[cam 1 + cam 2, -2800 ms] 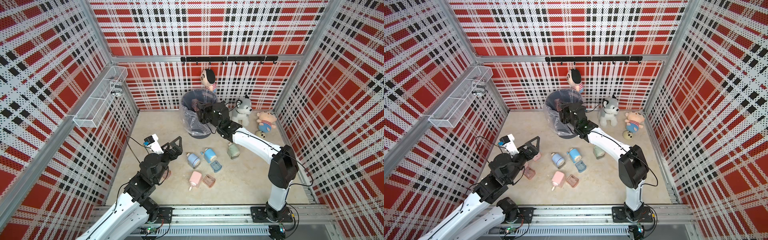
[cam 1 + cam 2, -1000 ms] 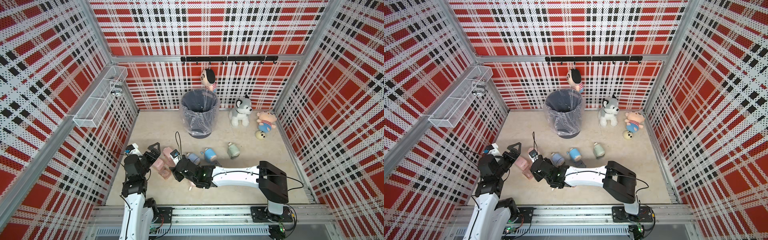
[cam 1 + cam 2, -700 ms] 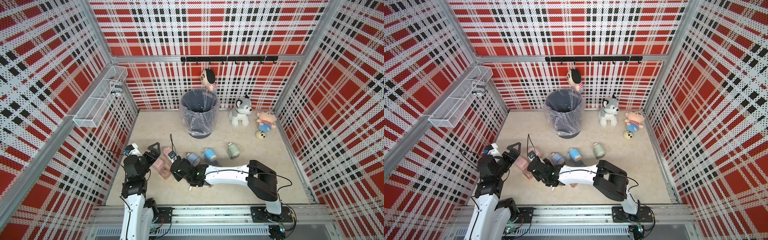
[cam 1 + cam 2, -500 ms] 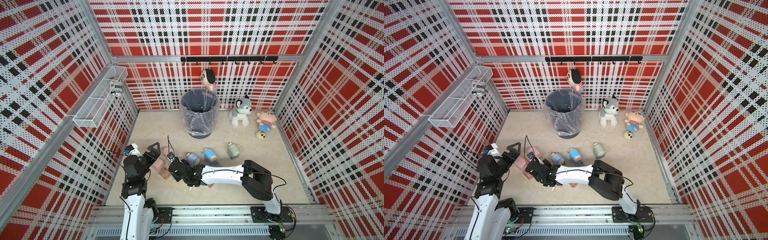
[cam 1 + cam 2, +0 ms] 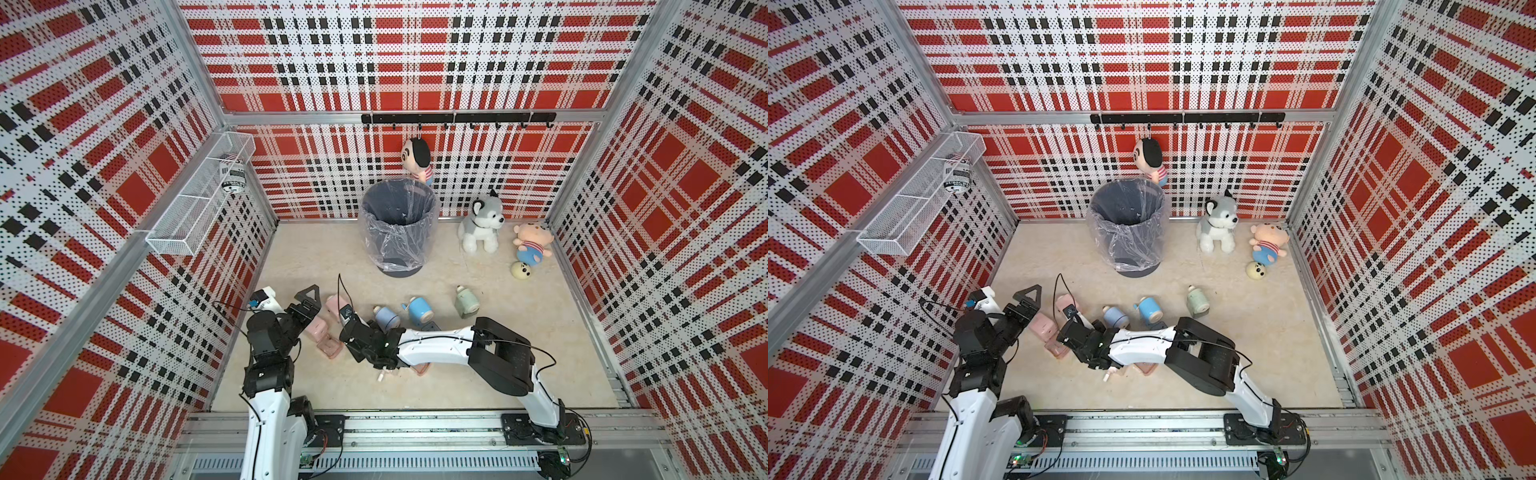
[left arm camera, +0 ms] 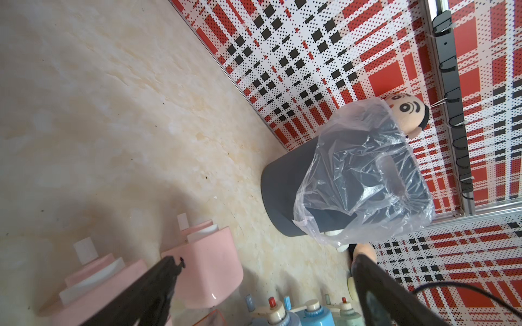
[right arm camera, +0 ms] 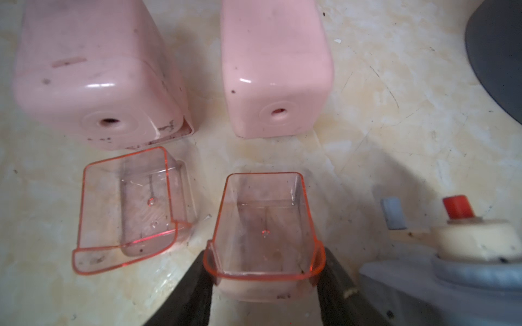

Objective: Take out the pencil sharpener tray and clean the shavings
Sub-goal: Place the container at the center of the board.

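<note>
Swung back from the bin [image 5: 399, 224], the right arm [image 5: 432, 349] lies low over the tabletop [image 5: 519, 316] in a top view. Left wrist view: left gripper [image 6: 265, 261], jaws spread beside a pink sharpener [image 6: 203, 265], held still above the table. Right wrist view: right gripper [image 7: 264, 271], jaws pinching the clear tray [image 7: 264, 225], which faces a pink sharpener, being set down on the table.

Lined bin [image 5: 398, 226], husky plush [image 5: 482, 224], pink sharpener [image 5: 316, 330] just beside left tool [image 5: 309, 302]
</note>
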You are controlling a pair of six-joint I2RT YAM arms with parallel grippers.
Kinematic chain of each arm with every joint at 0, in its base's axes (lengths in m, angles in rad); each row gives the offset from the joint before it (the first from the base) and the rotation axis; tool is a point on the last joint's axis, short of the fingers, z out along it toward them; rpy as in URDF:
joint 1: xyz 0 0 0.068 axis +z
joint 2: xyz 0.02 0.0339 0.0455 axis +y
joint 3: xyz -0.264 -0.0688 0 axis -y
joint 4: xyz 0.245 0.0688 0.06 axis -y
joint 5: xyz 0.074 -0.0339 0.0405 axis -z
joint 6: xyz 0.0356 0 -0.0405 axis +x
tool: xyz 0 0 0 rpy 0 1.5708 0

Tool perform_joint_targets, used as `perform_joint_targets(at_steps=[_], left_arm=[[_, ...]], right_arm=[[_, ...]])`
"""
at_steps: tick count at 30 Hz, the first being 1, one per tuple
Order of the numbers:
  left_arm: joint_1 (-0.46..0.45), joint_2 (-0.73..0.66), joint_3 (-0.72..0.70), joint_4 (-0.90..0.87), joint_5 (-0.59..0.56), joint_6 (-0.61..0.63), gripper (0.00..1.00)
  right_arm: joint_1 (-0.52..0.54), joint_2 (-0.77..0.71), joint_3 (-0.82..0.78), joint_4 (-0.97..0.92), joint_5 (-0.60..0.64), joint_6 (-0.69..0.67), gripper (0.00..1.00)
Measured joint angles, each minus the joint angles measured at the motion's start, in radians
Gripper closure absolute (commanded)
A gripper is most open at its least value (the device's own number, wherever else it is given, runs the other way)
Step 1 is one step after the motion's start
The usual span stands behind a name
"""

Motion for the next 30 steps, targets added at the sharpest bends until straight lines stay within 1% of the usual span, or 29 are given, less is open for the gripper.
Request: perform_joint_targets(at_steps=[14,17,27,29,30], left_arm=[[0.0,0.0,0.0,0.0,0.0,0.0,0.02],[0.0,0.0,0.0,0.0,0.0,0.0,0.02],[0.0,-0.009,0.0,0.0,0.002,0.002,0.02],[0.003,-0.007,0.002,-0.001,0.007,0.002,0.02],[0.007,-0.003,0.003,-0.001,0.014,0.001,0.02]], right_arm=[[-0.023,0.071,0.029,0.015,-0.067,0.027,0.36],[-0.029,0.076,0.029,0.013,-0.08,0.032,0.34],[-0.029,0.074,0.029,0.026,-0.117,0.037,0.15],[-0.029,0.067,0.023,0.026,-0.124,0.037,0.09],[-0.029,0.058,0.015,0.025,-0.127,0.039,0.03]])
